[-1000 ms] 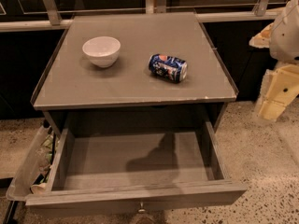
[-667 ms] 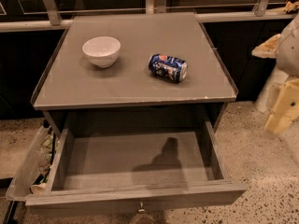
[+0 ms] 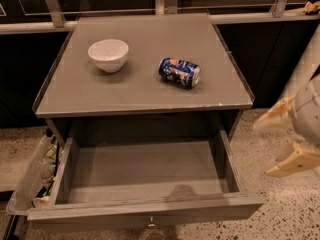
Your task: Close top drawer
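- The drawer (image 3: 145, 176) stands pulled well out of its cabinet, its mouth facing up and its front toward the camera.
- Its long axis runs left to right; the short axis is the line of its travel, back into the cabinet.
- It is wide and shallow, of grey wood with thin straight walls and a plain flat grey bottom; a soft shadow lies near the front wall.
- The front panel is flat and worn, with pale scuffs along its upper edge, and has a small round metal knob (image 3: 151, 223) at its centre.
- Directly above the back of the drawer is the cabinet top (image 3: 145, 91), a smooth grey slab with a thin raised lip along its sides.
- On that top, above the drawer's left half, sits a round white glossy bowl (image 3: 108, 54), upright.
- Above the drawer's right half a blue printed can (image 3: 180, 72) lies on its side — well apart from the bowl, its silver end turned right.
- Just left of the drawer, against its side, is a clear plastic bin (image 3: 27, 184) with crumpled packets in it.
- The gripper (image 3: 262, 149) hangs to the right of the drawer, clear of it and over the speckled floor (image 3: 280, 214).
- Its two cream, wedge-shaped fingers (image 3: 295, 163) are spread apart with nothing between them, their tips pointing left toward the drawer.
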`<state>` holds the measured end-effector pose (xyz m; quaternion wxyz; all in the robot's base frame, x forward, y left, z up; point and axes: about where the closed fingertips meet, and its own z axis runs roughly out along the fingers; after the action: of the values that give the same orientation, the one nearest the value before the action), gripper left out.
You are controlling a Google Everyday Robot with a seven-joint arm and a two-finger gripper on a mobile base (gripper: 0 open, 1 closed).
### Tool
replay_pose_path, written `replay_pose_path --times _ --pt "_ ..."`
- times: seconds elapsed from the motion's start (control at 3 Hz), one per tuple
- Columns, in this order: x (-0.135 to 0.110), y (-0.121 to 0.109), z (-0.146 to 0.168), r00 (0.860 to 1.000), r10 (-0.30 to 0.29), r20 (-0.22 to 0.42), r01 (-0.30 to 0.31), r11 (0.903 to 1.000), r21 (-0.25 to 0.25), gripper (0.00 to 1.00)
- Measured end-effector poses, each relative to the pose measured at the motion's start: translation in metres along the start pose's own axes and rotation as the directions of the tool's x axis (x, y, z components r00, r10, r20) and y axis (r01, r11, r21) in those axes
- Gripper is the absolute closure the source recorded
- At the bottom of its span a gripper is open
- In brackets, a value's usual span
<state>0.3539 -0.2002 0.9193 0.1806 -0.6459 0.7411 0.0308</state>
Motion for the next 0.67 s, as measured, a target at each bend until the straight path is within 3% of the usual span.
replay_pose_path --times 0.33,0.67 --pt "-0.0119 0.0389 0.0207 0.997 -0.070 0.042 0.073 0.9953 -0.063 0.65" --pt "-0.0116 0.0439 0.0251 0.996 -0.079 0.047 0.082 0.9937 -0.076 0.88"
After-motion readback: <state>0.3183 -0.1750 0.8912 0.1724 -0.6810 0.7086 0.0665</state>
